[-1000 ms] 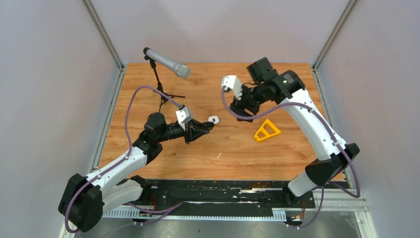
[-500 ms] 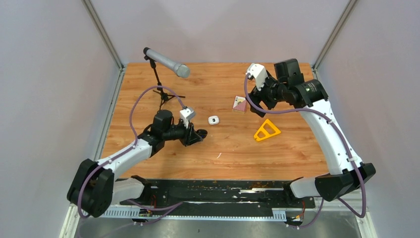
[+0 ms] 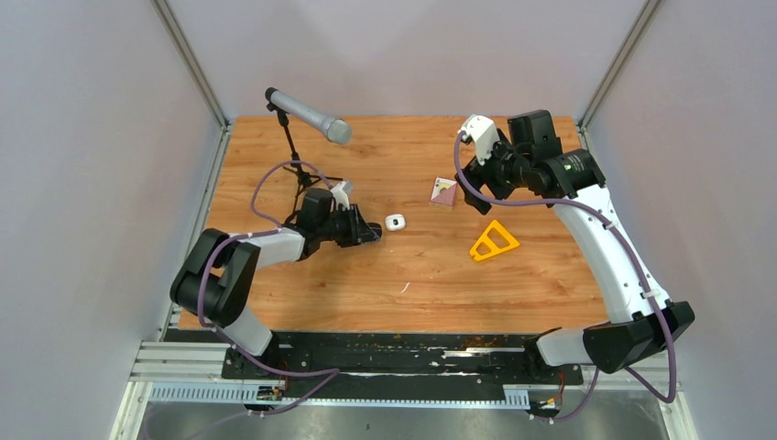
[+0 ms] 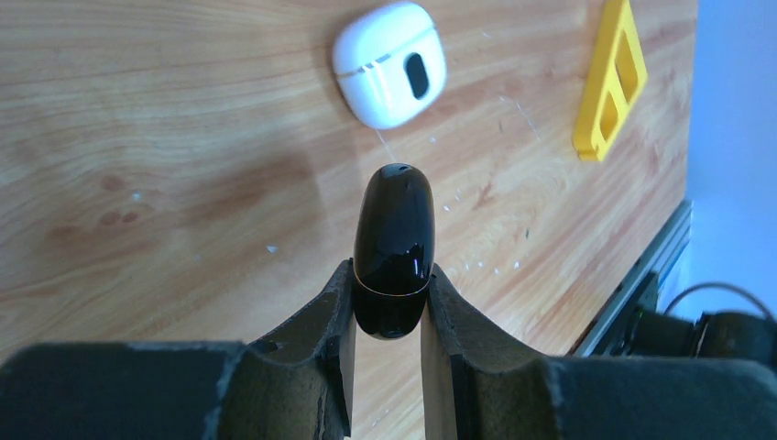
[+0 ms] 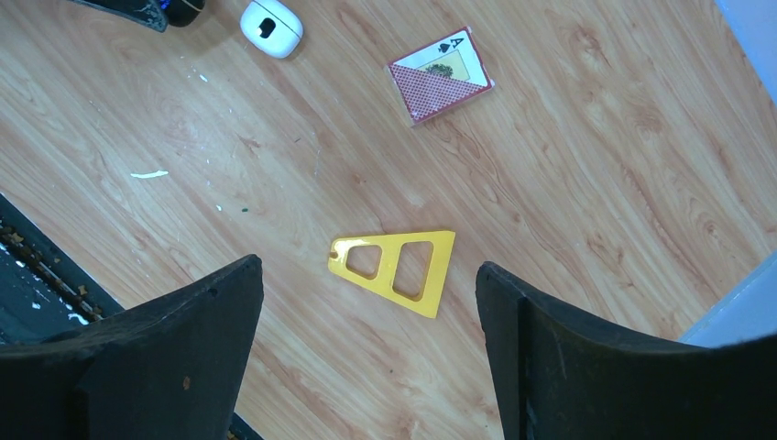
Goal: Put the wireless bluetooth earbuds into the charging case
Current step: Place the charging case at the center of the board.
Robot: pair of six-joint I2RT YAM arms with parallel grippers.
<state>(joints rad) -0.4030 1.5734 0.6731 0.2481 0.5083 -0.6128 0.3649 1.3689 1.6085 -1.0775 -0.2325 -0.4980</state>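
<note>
My left gripper [image 4: 389,275] is shut on a glossy black oval case [image 4: 394,243] with a thin gold seam, held just above the wood. In the top view the left gripper [image 3: 371,231] is immediately left of a small white charging case [image 3: 395,222]. That closed white case [image 4: 389,62] has a black oval mark and lies a short way beyond the black one. Raised over the back right of the table, my right gripper [image 3: 478,186] is wide open with nothing between its fingers [image 5: 211,302]. The earbuds are out of view.
A pack of playing cards [image 3: 444,191] lies beside the right gripper, and a yellow triangular frame [image 3: 494,241] is below it. A microphone on a tripod stand [image 3: 309,115] is at the back left. A thin white sliver [image 3: 404,288] lies near the front.
The right gripper moved away to the back right, uncovering the playing cards, and opened wider. The left arm came down, keeping its grip on the black case beside the white case.
</note>
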